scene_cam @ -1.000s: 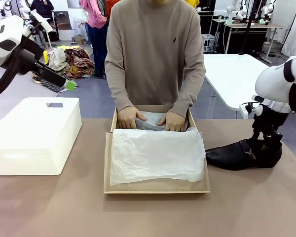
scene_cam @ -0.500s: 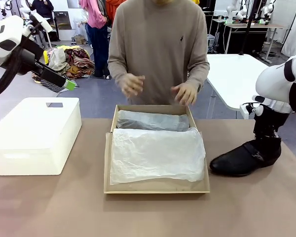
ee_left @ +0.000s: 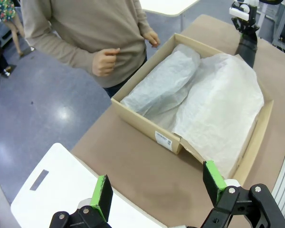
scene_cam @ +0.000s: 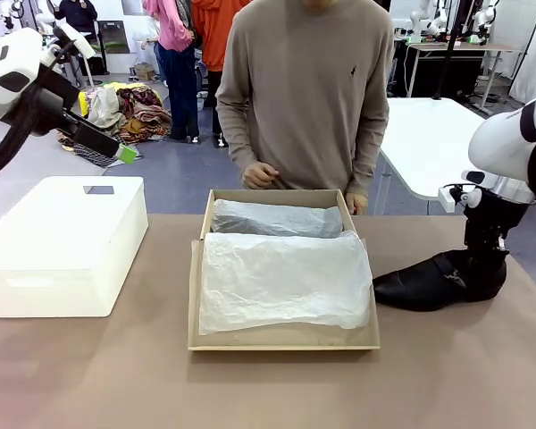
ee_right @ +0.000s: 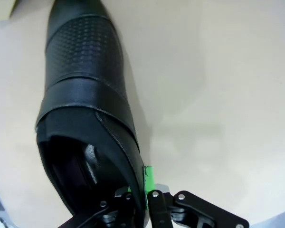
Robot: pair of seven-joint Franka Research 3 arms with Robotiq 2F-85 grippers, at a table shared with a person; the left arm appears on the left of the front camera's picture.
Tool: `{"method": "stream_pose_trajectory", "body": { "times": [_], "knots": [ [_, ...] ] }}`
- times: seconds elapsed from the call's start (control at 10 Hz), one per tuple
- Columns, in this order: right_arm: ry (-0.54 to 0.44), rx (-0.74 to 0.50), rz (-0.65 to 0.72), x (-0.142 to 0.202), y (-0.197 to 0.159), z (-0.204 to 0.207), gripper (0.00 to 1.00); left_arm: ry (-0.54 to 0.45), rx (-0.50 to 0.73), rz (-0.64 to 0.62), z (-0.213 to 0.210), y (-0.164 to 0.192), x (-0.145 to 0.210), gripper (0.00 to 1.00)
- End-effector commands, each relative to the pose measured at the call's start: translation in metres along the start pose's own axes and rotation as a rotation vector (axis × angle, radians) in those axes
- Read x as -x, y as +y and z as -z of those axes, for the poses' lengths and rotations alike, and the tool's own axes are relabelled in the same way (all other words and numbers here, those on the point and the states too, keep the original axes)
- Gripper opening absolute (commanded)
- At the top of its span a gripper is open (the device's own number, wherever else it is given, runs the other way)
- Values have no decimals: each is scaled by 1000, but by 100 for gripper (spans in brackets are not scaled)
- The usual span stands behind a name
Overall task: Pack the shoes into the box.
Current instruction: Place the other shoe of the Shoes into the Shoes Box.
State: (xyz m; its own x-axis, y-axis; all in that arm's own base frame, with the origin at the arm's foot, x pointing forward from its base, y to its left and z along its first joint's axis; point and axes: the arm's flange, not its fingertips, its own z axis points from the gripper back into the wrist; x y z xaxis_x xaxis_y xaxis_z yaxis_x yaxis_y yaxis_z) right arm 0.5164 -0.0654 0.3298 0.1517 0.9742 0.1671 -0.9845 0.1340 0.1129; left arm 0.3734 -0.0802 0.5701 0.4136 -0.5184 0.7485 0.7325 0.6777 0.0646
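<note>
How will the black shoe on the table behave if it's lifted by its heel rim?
The shoe probably holds its shape: the leather looks stiff. Held at the heel rim by the right gripper, its long toe would likely dip. Glossy leather might slip.

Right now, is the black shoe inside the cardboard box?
No, the black shoe sits outside the cardboard box, beside its right wall.

- shoe: glossy black, with a finely dimpled band across the upper.
- box: tan-brown cardboard.
- tissue: white, greyer on the far bundle.
- plastic box: white, with a small grey rectangle on the lid.
- table: matt brown.
- sweater: taupe.
- pads: bright green.
</note>
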Motion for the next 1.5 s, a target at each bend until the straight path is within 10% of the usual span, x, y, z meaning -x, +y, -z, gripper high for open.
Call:
{"method": "stream_pose_trajectory", "body": {
  "times": [0.0, 1.4],
  "knots": [
    [-47, 16, 74, -3, -6, -17, 0, -12, 12, 1, 1, 0, 2, 100],
    [-45, 137, 474, -42, 12, -153, 0, -12, 12, 1, 1, 0, 2, 100]
  ]
}}
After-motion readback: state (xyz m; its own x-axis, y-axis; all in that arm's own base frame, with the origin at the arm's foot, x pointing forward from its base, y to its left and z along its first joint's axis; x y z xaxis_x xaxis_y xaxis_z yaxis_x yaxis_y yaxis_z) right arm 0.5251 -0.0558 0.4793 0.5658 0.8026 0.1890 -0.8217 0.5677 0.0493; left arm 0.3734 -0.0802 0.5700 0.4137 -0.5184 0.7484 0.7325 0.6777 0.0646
